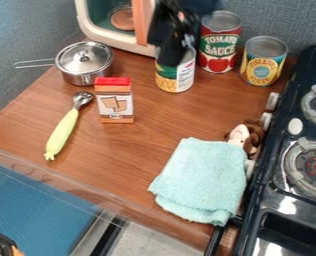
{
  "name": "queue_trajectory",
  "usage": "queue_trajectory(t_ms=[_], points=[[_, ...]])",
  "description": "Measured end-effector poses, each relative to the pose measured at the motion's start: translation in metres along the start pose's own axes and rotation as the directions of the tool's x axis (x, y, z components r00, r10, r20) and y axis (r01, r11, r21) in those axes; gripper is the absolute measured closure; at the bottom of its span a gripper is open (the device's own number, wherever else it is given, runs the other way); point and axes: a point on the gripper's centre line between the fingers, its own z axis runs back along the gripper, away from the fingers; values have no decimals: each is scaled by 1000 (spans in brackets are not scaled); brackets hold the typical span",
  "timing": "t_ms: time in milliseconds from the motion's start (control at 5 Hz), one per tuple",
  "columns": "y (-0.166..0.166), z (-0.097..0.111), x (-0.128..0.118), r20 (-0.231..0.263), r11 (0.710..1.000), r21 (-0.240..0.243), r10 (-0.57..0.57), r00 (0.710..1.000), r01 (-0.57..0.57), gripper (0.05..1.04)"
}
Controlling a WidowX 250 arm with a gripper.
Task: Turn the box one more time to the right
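A: Looking for the box point(114, 102) and finding it where?

B: Standing upright on the wooden counter point(150, 130), between the spoon point(62, 131) and the can point(176, 77), with the pot point(84, 61) sitting just behind and to the left.

A: And telling what about the gripper point(178, 50)?

B: Hanging at the can, partly covering it, well apart from the box. Not managing to tell open from closed, nor ruling out a hold on that can.

A: So working on which step?

B: Judging by the gap, probably facing the approach; not touching the box, so not turning it yet.

A: Calling for what next?

B: Likely clearing the can first, then crossing over to the box, lowering around its upper part, gripping lightly and twisting to the right while keeping the base on the wood.

A: Risking anything?

B: Possibly tipping the box by pushing too high, or knocking the spoon, lying close beside it.
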Motion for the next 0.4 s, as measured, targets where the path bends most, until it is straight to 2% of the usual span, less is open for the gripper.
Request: queue_trajectory(t_ms=[200, 400], points=[[3, 1, -21, 137, 969, -50, 246, 959, -241, 83], [-7, 4, -24, 190, 923, 32, 370, 909, -383, 83]])
